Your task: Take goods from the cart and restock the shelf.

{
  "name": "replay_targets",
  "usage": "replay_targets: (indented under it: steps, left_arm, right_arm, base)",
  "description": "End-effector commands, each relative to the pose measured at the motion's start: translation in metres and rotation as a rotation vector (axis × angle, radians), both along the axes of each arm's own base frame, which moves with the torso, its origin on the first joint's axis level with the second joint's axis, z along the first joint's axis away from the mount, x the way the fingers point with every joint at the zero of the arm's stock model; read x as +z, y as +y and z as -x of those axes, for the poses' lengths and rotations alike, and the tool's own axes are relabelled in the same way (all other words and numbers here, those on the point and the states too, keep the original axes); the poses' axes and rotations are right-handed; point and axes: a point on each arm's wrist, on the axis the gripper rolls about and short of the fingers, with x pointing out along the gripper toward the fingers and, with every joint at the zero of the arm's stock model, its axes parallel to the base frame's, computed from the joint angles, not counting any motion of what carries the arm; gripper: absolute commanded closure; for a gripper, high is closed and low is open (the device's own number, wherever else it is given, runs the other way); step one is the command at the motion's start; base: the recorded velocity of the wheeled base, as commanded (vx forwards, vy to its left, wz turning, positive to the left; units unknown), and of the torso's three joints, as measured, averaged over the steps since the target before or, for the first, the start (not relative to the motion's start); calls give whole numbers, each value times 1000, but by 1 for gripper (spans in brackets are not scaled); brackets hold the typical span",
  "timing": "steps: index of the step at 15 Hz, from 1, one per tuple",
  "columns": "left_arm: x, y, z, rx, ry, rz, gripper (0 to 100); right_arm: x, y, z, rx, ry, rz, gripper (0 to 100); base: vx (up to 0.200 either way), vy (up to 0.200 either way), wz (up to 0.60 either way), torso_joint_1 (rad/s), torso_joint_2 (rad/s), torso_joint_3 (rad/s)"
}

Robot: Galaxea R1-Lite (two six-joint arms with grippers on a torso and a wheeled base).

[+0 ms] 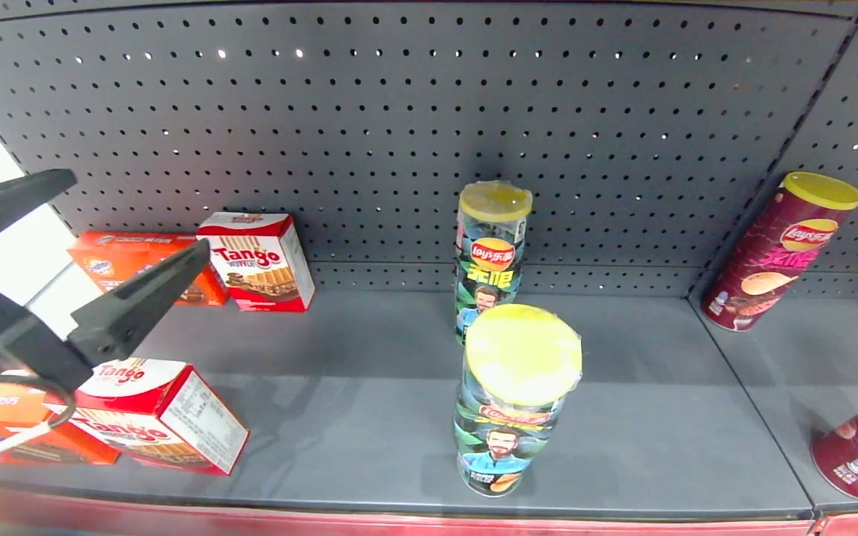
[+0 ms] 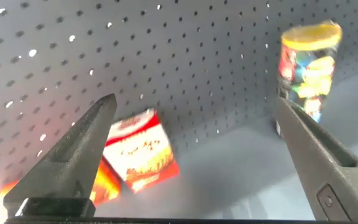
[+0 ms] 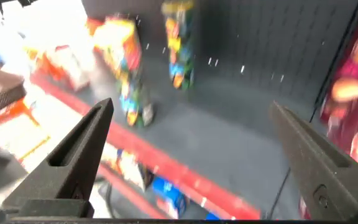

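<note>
My worry is the front wafer box [image 1: 157,417], sitting skewed at the shelf's [image 1: 369,387] front left corner. My left hand [image 1: 142,212] hangs over that corner, and a careless sweep could push the box over the front edge. The front chip can [image 1: 511,417] stands near that edge too. The left hand gapes wide and holds nothing; the right hand [image 3: 191,104] is likewise wide and empty.

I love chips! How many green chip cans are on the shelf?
2. The front green chip can stands near the shelf edge; the rear green chip can stands right behind it, near the pegboard wall. More could hide off-camera.
</note>
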Motion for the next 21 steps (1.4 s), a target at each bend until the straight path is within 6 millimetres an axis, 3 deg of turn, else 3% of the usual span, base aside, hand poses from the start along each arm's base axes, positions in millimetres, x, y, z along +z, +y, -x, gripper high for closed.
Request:
replay_targets:
  steps: [1,2,3,4,6,8,10,18,21]
  left_arm:
    - [5,23,45,-7,-63,33,0]
    - [3,33,65,-10,-70,37,0]
    - [3,33,65,-10,-70,37,0]
    - [-5,49,94,-9,-65,32,0]
    - [-18,60,117,1,-60,-12,0]
    - [-36,68,132,8,-46,-36,0]
    - [-68,78,152,9,-11,-50,0]
    - [-179,73,143,-26,202,-130,0]
    - [-181,70,138,-16,287,-77,0]
  right_arm:
    - [-29,-10,14,23,-20,-10,0]
    - [-42,-5,9,43,30,31,0]
    - [-42,-5,9,43,30,31,0]
    - [-59,0,2,68,81,73,0]
    - [-73,4,-2,86,124,105,0]
    - [-84,7,-5,85,158,129,0]
    - [-91,8,-7,70,177,142,0]
    - [-91,11,-6,-54,188,125,0]
    - [-87,23,-15,-349,341,159,0]
  base:
    - [0,0,0,0,0,0]
    - [0,0,0,0,0,0]
    - [0,0,0,0,0,0]
    - [0,0,0,0,0,0]
    - [0,0,0,0,0,0]
    - [0,0,0,0,0,0]
    - [0,0,0,0,0,0]
    - [0,0,0,0,0,0]
    - [0,0,0,0,0,0]
